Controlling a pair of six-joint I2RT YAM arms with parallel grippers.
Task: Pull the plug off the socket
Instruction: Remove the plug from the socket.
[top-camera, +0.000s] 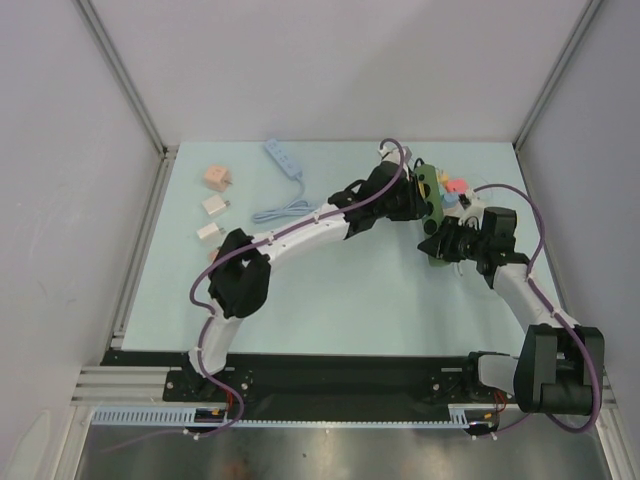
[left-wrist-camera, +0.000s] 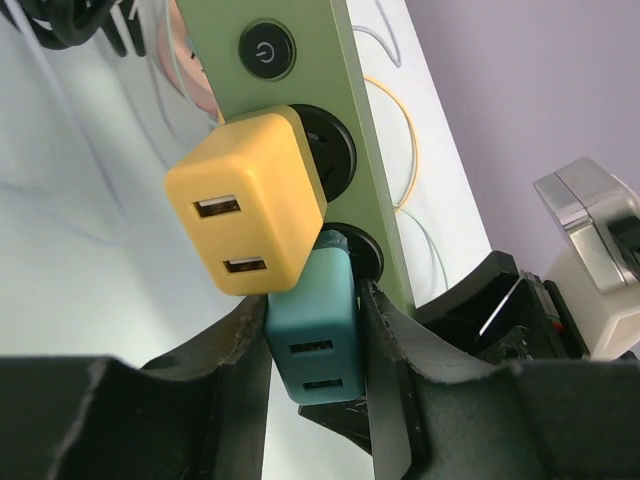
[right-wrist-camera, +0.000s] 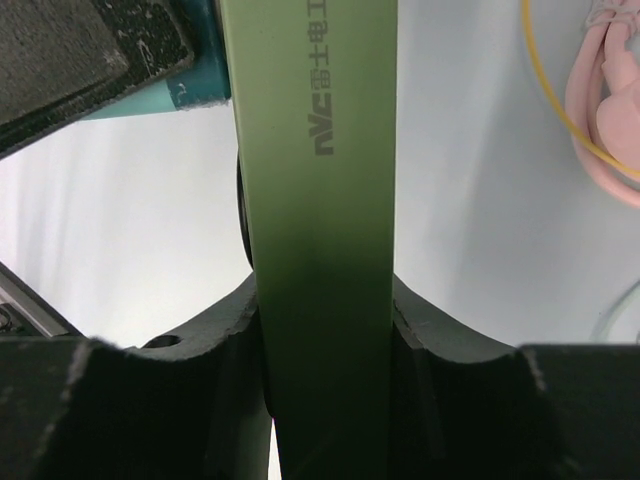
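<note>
As printed, strip (right-wrist-camera: 320, 200): smooth green, Chinese logo
Left gripper (left-wrist-camera: 318, 345): clamping boxy teal plug (left-wrist-camera: 312, 325)
Right gripper (right-wrist-camera: 325, 335): clamping strip

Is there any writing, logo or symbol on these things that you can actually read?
"NVC 雷士电工": printed sideways on the green power strip.
Power symbol, no letters: on the strip's round black button.
Yellow plug and teal plug: no writing shows.
Overhead view: anything there is too small to read.

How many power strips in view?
2. The green power strip, right of centre, is clamped in the right pincer; the blue power strip lies at the back, left of centre. Another may be hidden.
</note>
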